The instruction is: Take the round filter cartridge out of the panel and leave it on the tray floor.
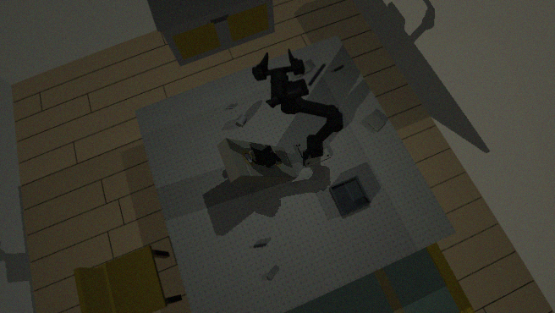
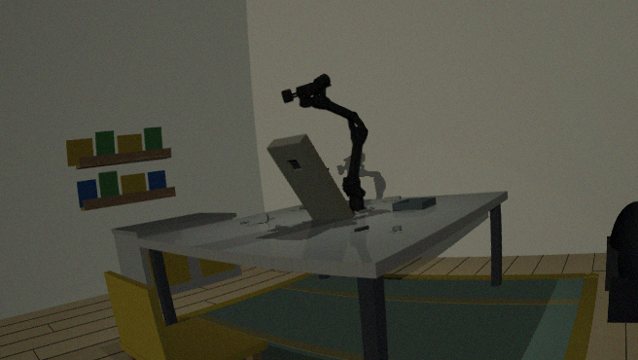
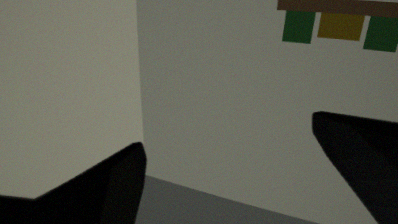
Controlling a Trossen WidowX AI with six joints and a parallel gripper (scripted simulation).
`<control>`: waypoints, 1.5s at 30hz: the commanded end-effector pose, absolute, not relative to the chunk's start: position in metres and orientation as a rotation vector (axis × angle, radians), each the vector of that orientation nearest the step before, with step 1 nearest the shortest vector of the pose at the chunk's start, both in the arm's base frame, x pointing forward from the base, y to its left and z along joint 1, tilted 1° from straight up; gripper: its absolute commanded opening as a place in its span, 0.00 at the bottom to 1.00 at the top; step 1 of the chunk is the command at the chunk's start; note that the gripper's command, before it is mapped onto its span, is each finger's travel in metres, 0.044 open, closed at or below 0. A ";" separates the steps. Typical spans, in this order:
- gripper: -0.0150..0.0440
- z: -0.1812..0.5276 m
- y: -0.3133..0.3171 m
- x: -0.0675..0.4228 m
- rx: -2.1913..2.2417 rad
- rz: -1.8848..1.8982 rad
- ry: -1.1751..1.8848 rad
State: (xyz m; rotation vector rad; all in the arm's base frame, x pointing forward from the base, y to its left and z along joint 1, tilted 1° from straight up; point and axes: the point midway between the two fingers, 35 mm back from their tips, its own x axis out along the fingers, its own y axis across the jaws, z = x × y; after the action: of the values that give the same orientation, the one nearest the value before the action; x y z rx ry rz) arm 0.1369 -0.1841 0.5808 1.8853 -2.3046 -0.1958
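The pale service panel point(image 1: 271, 124) point(image 2: 311, 180) stands tilted on the table beside the arm's base. Dark parts point(image 1: 264, 156) show in its hollow side in the top view. I cannot make out the round filter cartridge or its slots in any view. The dark grey square tray point(image 1: 348, 199) point(image 2: 413, 204) sits on the table on the other side of the arm's base, and no cartridge shows in it. My gripper point(image 1: 278, 53) point(image 2: 287, 95) point(image 3: 227, 136) is open and empty, raised high above the table and beyond the panel's top. Its black fingers stand wide apart.
The grey table point(image 1: 304, 237) point(image 2: 272, 253) carries several small loose pieces, among them a dark one point(image 1: 262, 243) point(image 2: 362, 228) and a light one point(image 1: 272, 272) point(image 2: 397, 228). A flat light block point(image 1: 375, 120) lies near the table's edge. A yellow chair point(image 1: 131, 279) point(image 2: 133, 311) stands beside the table.
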 end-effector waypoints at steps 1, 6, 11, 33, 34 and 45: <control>0.89 0.581 -0.184 0.138 1.882 -0.202 -2.289; 0.67 0.588 -0.177 0.173 1.798 -0.338 -1.886; 0.45 0.578 -0.157 0.219 1.679 -0.430 -1.416; 0.45 0.349 0.032 0.272 1.074 -0.212 0.510; 0.45 0.339 0.040 0.265 1.056 -0.191 0.577; 0.45 0.331 0.045 0.259 1.042 -0.174 0.629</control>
State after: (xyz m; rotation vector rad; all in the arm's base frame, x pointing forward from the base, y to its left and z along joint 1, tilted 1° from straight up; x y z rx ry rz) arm 0.2603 0.0440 0.3338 1.0471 0.6145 -0.1775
